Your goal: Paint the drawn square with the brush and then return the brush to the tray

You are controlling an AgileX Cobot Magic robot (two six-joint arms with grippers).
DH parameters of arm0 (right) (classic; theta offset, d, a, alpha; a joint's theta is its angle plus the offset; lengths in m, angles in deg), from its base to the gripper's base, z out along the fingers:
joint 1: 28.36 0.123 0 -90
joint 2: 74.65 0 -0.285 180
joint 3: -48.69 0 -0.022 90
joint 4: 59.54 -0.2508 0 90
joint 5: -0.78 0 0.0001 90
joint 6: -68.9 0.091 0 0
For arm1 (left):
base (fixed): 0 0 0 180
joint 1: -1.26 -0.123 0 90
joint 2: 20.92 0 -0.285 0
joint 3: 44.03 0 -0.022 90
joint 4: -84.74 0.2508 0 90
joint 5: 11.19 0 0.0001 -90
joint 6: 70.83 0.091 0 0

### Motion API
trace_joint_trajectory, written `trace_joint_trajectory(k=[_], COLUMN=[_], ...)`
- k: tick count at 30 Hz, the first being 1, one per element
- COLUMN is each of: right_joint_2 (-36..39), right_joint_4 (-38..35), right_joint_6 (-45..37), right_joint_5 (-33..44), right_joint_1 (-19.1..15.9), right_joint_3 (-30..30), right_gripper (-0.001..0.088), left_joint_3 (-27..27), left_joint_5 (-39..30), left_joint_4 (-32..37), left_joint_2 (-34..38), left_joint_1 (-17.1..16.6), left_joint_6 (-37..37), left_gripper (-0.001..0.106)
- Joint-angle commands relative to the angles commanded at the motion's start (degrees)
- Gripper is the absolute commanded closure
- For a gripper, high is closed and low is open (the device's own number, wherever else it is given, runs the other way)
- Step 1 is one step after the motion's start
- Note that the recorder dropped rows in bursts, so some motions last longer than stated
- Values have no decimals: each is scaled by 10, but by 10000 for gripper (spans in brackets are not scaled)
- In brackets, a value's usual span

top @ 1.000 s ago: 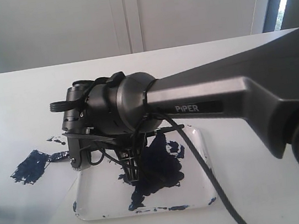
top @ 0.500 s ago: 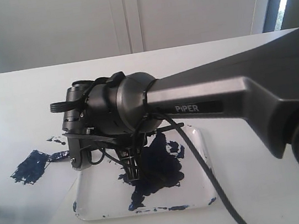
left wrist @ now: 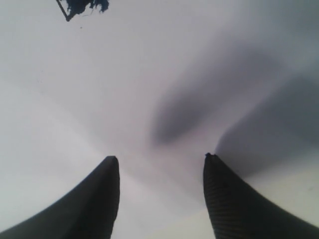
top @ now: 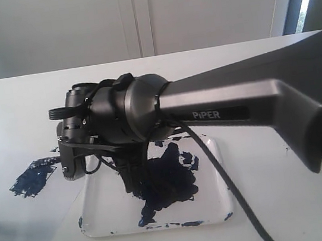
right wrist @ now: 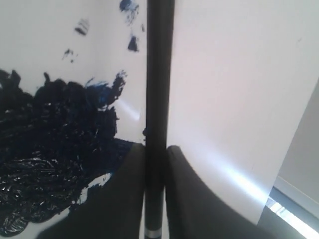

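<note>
The drawn square lay on the tabletop toward its left edge, just beside the tray's left side. It showed as a navy patch with streaky, ragged borders, so I judged the painting step to be done or almost done. Whether small white gaps were left inside the patch could not be told from the exterior view.

The tray stood near the tabletop edge closest to the exterior camera, about in the middle, with the big navy blot in it. The right gripper hung over this tray, above the edge of the blot. Its jaws stood narrow and clamped the shaft of the brush between them, with the pale band of the brush close behind the fingers. The brush tip itself could not be seen, so I could not tell whether it touched the tray.

The left gripper held nothing. Its fingers were wide apart over bare white tabletop, well away from the tray.

So what was left, in my judgement, was the second half of the task: to lay the brush down in the tray, open the jaws and pull the arm back. It was also possible that the brush was only taking more paint for one last stroke.
</note>
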Motion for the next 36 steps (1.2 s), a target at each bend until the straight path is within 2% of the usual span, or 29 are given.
trace_joint_trajectory(k=[17, 26, 36], right_joint_2=[54, 59, 59], right_joint_4=[16, 64, 79], right_joint_6=[-10, 15, 24], right_joint_5=[69, 71, 70], right_joint_1=[0, 0, 0], right_joint_3=[-1, -1, -1], right_gripper=[868, 868, 868], left_joint_3=[0, 0, 0], left_joint_5=[0, 0, 0], left_joint_4=[0, 0, 0], left_joint_2=[0, 0, 0], left_joint_1=[0, 0, 0], left_joint_6=[0, -3, -4], left_gripper=[489, 489, 489])
